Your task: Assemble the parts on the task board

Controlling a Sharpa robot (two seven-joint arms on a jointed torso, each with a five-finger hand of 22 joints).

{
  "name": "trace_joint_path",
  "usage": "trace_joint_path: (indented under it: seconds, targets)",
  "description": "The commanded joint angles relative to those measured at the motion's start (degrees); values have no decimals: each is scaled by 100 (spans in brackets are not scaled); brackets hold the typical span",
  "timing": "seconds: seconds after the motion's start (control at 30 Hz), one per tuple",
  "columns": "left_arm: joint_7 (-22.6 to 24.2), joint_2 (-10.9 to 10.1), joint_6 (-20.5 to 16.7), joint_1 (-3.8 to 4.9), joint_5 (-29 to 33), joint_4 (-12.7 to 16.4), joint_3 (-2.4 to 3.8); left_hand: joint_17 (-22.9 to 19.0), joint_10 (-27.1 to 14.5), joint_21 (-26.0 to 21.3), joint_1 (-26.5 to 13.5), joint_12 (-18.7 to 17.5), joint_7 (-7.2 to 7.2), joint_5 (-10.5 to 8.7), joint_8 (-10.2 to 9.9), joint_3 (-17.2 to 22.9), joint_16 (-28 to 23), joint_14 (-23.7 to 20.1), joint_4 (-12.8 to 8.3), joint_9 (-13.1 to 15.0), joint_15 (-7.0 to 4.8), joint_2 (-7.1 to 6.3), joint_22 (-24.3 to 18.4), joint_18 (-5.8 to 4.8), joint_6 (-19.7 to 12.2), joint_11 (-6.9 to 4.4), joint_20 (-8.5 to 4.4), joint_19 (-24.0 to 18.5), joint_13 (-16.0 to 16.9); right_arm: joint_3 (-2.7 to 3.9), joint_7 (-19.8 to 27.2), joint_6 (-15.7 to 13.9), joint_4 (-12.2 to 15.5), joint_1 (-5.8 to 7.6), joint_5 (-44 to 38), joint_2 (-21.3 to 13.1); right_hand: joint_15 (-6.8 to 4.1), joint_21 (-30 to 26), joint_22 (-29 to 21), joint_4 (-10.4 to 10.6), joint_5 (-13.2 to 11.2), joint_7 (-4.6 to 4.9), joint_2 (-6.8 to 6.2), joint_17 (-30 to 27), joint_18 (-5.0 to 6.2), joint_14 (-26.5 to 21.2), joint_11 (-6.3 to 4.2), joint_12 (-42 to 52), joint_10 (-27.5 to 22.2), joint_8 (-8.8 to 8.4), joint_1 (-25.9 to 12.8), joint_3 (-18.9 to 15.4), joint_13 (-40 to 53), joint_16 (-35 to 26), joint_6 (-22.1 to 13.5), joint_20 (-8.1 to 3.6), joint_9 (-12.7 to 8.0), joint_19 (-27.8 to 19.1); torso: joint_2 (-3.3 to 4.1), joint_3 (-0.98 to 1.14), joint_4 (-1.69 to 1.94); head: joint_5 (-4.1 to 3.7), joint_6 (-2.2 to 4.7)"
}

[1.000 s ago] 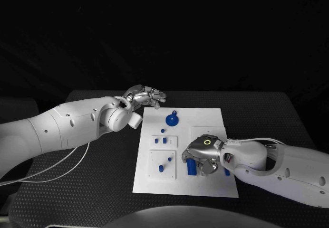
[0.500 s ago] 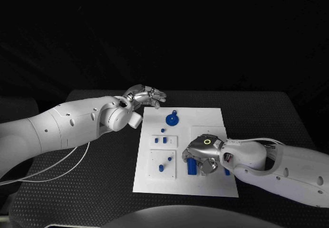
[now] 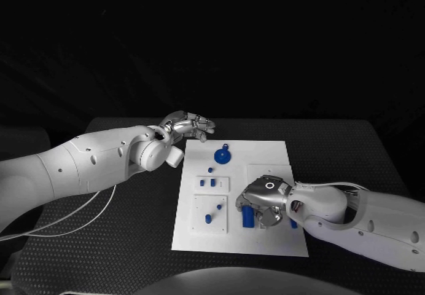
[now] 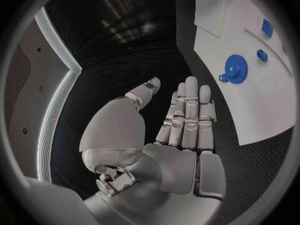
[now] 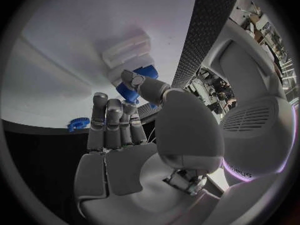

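My right hand hovers over the task board, fingers touching a blue part; whether gripped, I cannot tell. It looks light, rigid, slippery: pinch its sides. Left hand hovers empty.

The robot has two smooth white arms, the left arm dotted with small dark screw holes. Each ends in a silver hand built of jointed metal segments: left hand, right hand, which carries a small glowing ring. Thin white cables trail beneath the left arm.
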Motion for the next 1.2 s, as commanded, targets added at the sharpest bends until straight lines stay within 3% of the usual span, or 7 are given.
trace_joint_path:
  seconds: [0.03,0.53,1.2]
  targets:
    - [2,9,102,6,4,7,2,9,-28,-22,-15,9,13,13,-30,-6,-24,10,24,-9,24,-1,8,61,-45,1,4,31,-9,-41,229,-44,24,-51,-27,-9,-46,32,85,3,-10,188,95,-15,-8,16,-7,20,34,176,-71,-7,-13,23,491,-1,73,28,1,2,3,10,5]
    - [-17,17,121,5,1,5,1,22,-49,-32,-15,2,27,10,-42,-12,-34,10,32,-18,27,-5,18,63,-85,6,5,32,-15,-40,280,-235,57,38,102,-108,-69,34,67,-20,-11,127,216,-73,-8,26,-37,49,49,226,-188,23,-83,49,665,-26,106,55,1,-2,3,-6,24]
    - [-33,25,142,5,-2,-2,0,37,-71,-44,-13,-2,45,9,-58,-16,-44,12,40,-27,31,-10,29,66,-134,12,9,35,-20,-40,358,-164,100,197,427,-160,-78,31,65,-33,-11,93,275,-106,-8,19,-49,73,37,261,-245,14,-117,65,752,-34,147,52,1,-9,1,-6,21]
